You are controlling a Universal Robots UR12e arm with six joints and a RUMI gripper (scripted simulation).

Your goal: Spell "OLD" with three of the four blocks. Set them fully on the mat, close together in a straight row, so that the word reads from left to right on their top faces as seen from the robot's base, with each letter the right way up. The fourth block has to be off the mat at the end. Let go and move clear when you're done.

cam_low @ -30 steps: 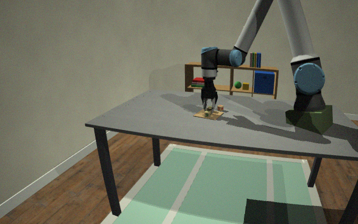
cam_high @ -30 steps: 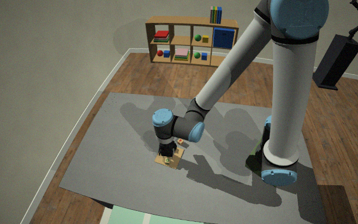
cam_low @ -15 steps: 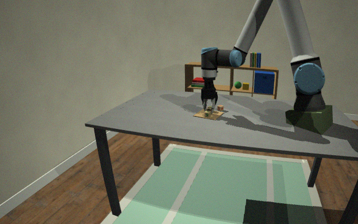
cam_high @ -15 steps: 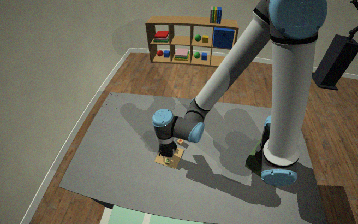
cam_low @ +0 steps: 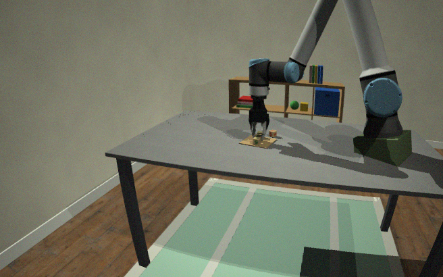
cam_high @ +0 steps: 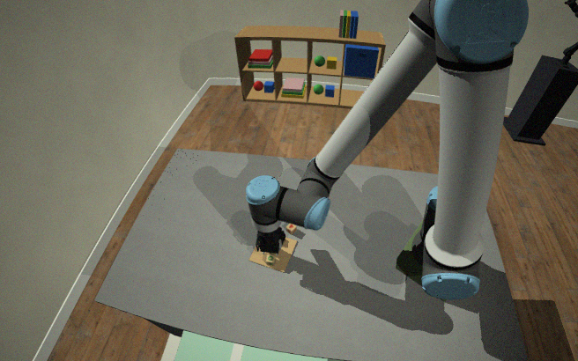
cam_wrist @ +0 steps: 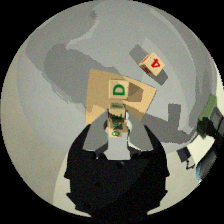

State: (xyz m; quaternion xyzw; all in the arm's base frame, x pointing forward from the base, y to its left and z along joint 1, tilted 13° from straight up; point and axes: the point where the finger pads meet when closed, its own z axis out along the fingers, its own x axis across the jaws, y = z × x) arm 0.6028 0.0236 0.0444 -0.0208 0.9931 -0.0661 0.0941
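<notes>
The tan mat (cam_high: 290, 246) (cam_low: 267, 144) (cam_wrist: 96, 92) lies under my gripper (cam_low: 258, 133) (cam_wrist: 116, 110). The D block (cam_wrist: 118, 89), green letter up, stands on the mat at the top of the wrist view. The O block (cam_wrist: 116, 133) (cam_high: 270, 258) (cam_low: 256, 140) stands on the mat's side nearest the top and exterior views. My gripper is shut on the L block (cam_wrist: 117, 108), low between D and O; its letter is mostly hidden, and whether it touches the mat cannot be told. The block with a red 4 (cam_wrist: 152, 64) (cam_high: 291, 228) (cam_low: 272, 133) lies off the mat.
The grey table (cam_high: 183, 232) (cam_low: 188, 151) bears everything. The robot's base stands on a green block (cam_low: 381, 148) at the right. The shelf (cam_high: 291, 31) stands behind the table. The D and O blocks are close on either side of my fingers.
</notes>
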